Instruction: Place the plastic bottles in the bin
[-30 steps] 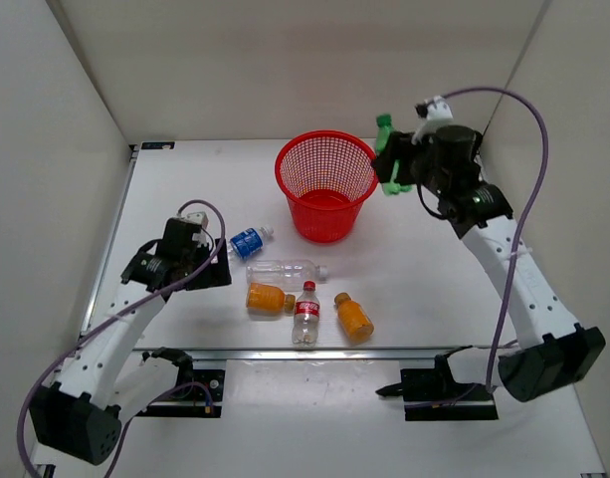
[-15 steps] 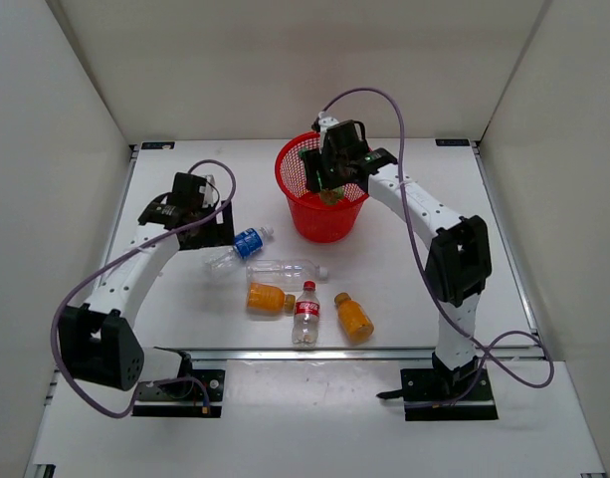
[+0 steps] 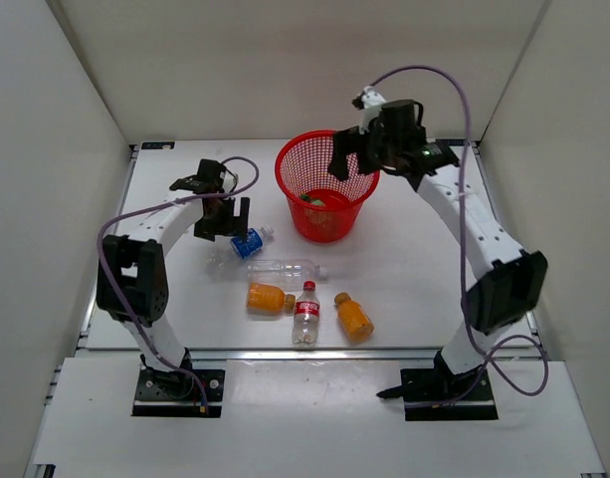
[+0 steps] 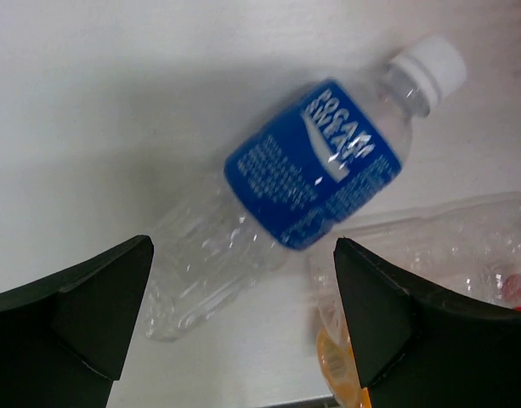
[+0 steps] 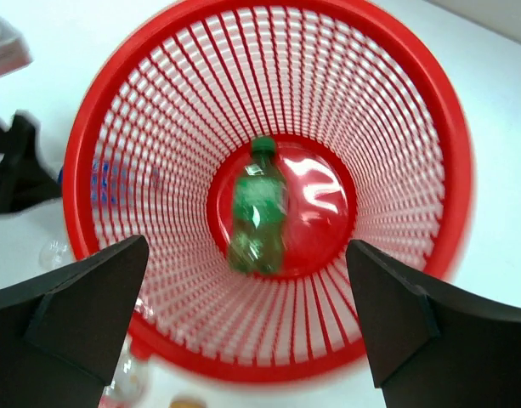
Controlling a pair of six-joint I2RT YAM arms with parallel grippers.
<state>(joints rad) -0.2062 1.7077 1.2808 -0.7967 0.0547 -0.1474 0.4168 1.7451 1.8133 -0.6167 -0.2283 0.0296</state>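
Observation:
The red mesh bin (image 3: 288, 169) (image 5: 458, 170) stands at the back middle, and a green bottle (image 3: 312, 199) (image 5: 256, 217) lies on its bottom. Above the bin's right side hangs my right gripper (image 3: 350, 167) (image 5: 247, 314), open and empty. My left gripper (image 3: 225, 221) (image 4: 243, 314) is open just above the blue-labelled bottle (image 3: 247, 242) (image 4: 315, 174), which lies on the table apart from both fingers. A clear bottle (image 3: 282, 270) (image 4: 464, 238), two orange bottles (image 3: 267, 298) (image 3: 353, 317) and a cola bottle (image 3: 305, 313) lie in front of the bin.
White walls close in the table on the left, back and right. A metal rail (image 3: 285, 352) runs along the near edge, just in front of the bottles. The right arm's purple cable (image 3: 454, 90) loops high above the bin.
My right gripper has opened over the bin and the green bottle has dropped to the bin's bottom. The left gripper has moved right and back to stand over the blue-labelled bottle.

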